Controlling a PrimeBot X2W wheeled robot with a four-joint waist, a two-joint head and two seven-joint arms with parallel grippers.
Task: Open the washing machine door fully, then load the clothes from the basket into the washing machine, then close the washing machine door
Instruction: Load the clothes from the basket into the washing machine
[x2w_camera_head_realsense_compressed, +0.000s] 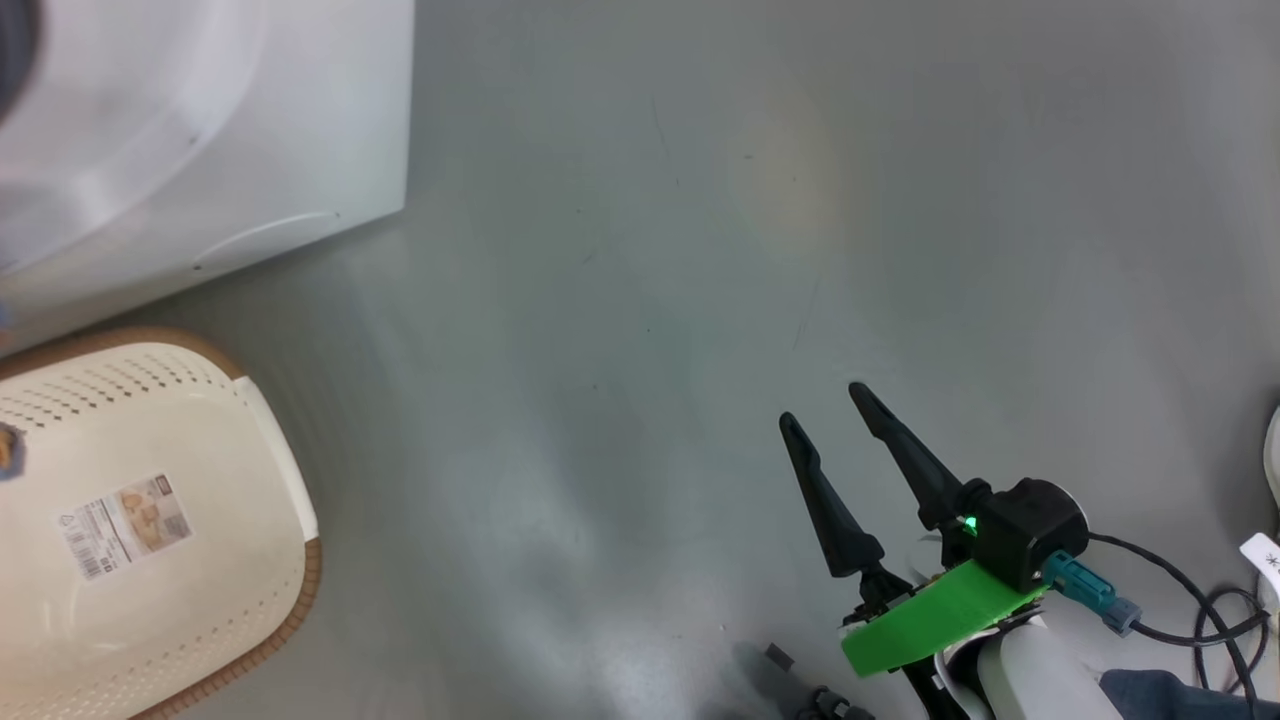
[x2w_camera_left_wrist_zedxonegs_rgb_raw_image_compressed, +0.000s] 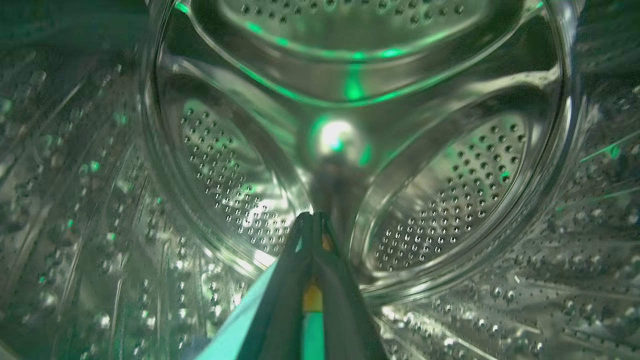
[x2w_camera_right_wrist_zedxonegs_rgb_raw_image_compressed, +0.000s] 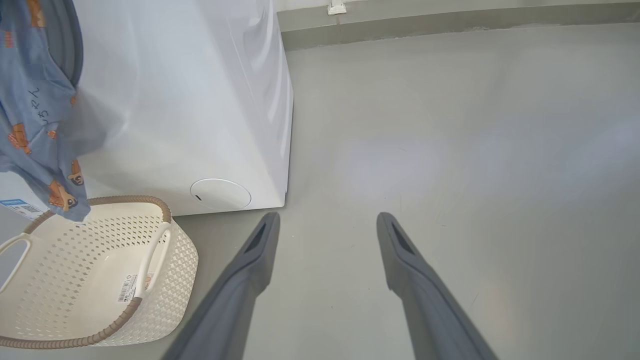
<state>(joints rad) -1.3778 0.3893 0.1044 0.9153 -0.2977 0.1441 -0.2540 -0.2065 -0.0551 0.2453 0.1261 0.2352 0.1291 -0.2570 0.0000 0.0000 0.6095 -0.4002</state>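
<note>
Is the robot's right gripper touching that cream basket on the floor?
Apart. In the head view the open right gripper hangs well away from the basket, with a broad stretch of grey floor between them.

The washing machine (x2w_camera_right_wrist_zedxonegs_rgb_raw_image_compressed: 200, 100) has smooth, glossy white panels with soft reflections. Inside it the drum (x2w_camera_left_wrist_zedxonegs_rgb_raw_image_compressed: 450, 190) is polished, perforated steel, mirror-bright. At its opening the gasket (x2w_camera_right_wrist_zedxonegs_rgb_raw_image_compressed: 76, 45) looks like matt grey rubber, and the clothes (x2w_camera_right_wrist_zedxonegs_rgb_raw_image_compressed: 30, 115) hanging there are soft printed cloth. In front of the machine the basket (x2w_camera_right_wrist_zedxonegs_rgb_raw_image_compressed: 75, 280) is matt cream plastic with a brown woven-look rim and a paper label (x2w_camera_head_realsense_compressed: 125, 525). The floor (x2w_camera_head_realsense_compressed: 700, 250) beside the machine is smooth grey with a dull sheen.
</note>
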